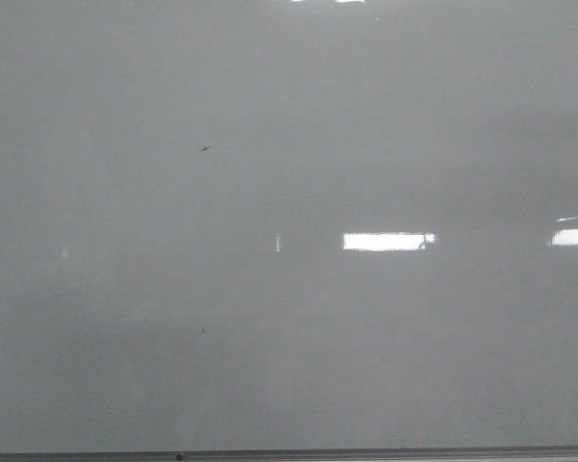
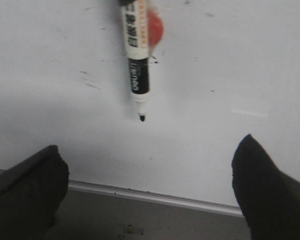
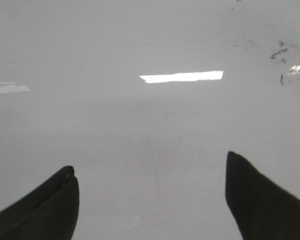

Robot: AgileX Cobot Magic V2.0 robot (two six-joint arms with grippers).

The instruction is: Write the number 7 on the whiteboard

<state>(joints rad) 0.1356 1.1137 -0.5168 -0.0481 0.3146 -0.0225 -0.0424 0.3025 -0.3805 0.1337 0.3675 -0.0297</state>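
Observation:
The whiteboard [image 1: 289,337] fills the front view, glossy pale grey with bright light reflections; neither gripper shows there. The number 7 is out of view. In the left wrist view an uncapped black-and-white marker [image 2: 137,55] lies on the whiteboard [image 2: 230,65], black tip toward the fingers, with a round red thing [image 2: 156,27] just behind it. My left gripper [image 2: 150,142] is open and empty, a short way back from the marker tip. My right gripper [image 3: 150,161] hangs open and empty over bare whiteboard [image 3: 115,125].
The board's thin grey frame edge [image 2: 155,196] runs between the left fingers, with a dull grey-brown surface [image 2: 140,220] beyond it. That frame edge [image 1: 366,452] lines the bottom of the front view. Faint old smudges [image 3: 285,50] mark the board ahead of the right gripper.

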